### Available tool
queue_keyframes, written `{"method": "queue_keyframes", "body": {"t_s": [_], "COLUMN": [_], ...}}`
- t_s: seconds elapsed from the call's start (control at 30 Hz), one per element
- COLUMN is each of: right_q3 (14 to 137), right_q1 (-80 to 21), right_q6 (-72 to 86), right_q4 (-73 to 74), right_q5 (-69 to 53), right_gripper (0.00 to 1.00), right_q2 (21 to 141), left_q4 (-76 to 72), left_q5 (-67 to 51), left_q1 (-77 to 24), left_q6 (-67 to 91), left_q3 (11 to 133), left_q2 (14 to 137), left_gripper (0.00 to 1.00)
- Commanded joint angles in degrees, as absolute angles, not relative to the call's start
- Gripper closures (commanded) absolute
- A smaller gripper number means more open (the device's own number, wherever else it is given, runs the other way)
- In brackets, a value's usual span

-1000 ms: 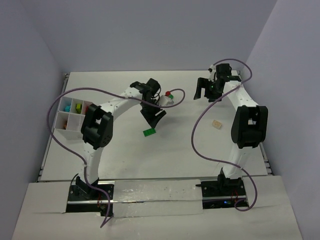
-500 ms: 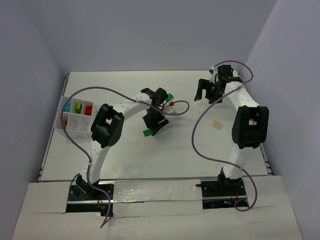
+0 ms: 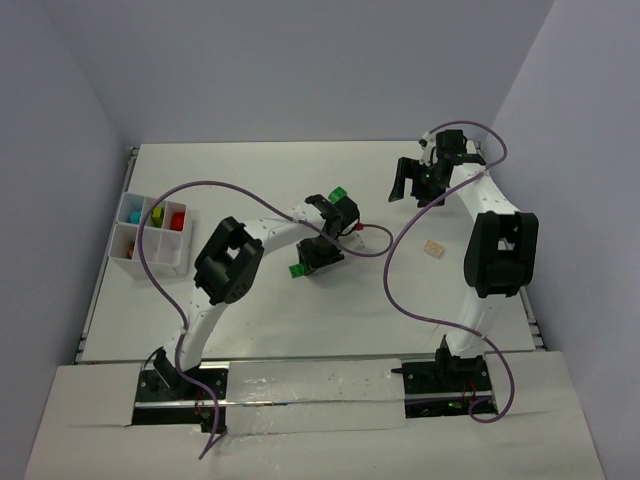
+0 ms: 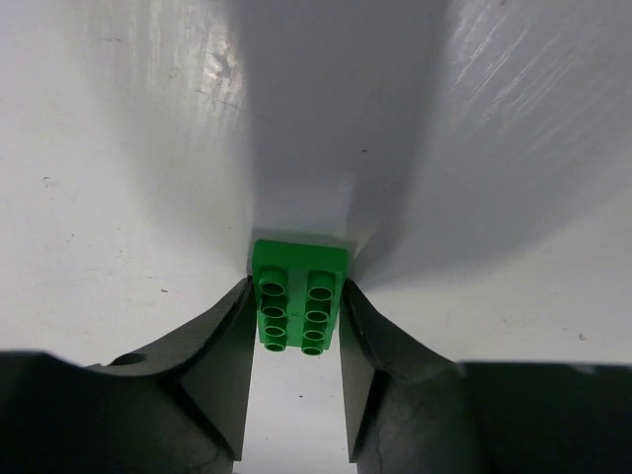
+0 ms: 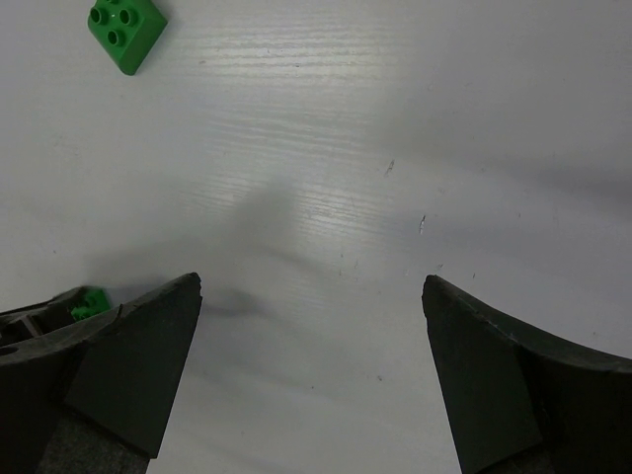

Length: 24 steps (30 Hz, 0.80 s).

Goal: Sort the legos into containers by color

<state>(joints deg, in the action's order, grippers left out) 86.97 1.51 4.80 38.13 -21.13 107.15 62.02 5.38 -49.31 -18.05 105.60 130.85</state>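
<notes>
A green lego with eight studs lies on the white table, and my left gripper has both black fingers pressed against its long sides. From above, that lego pokes out at the left of the left gripper at mid-table. A second, square green lego lies just behind it. A tan lego rests right of centre. The containers, a white grid box at the left edge, hold blue, yellow-green and red pieces. My right gripper hovers open over bare table, with the square green lego far off.
Purple cables loop across the table from both arms; one curves past the tan lego. The right arm stands along the right side. Grey walls close the table at the back and both sides.
My left arm has come down onto the green lego, and its jaws have narrowed onto it. The right arm has barely moved.
</notes>
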Motion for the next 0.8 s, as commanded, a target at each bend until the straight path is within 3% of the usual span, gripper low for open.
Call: {"method": "queue_keyframes", "body": {"t_s": [0.0, 0.13, 0.23, 0.53, 0.77], "right_q3": [87.54, 87.36, 87.36, 88.89, 90.12], "right_q1": [2.48, 2.72, 2.72, 2.65, 1.46], "right_q6": [4.46, 4.48, 4.56, 5.48, 6.62], "right_q4": [37.44, 37.44, 37.54, 37.69, 37.79], "right_q5": [-21.99, -22.32, -22.32, -23.85, -24.61], "right_gripper": [0.0, 0.0, 0.0, 0.0, 0.0], "right_q2": [104.31, 104.05, 103.68, 102.99, 103.53], "left_q4": [60.19, 60.72, 60.23, 50.09, 36.65], "left_q5": [5.25, 4.71, 2.49, -10.49, 0.5], "left_q1": [-50.36, -50.35, -48.85, -33.66, -16.26], "left_q6": [-16.54, -16.52, -15.75, -9.84, -4.24], "left_q3": [104.09, 104.31, 104.01, 92.78, 76.51], "left_q2": [131.5, 131.36, 128.77, 99.87, 77.97], "left_gripper": [0.65, 0.89, 1.0, 1.0, 1.0]}}
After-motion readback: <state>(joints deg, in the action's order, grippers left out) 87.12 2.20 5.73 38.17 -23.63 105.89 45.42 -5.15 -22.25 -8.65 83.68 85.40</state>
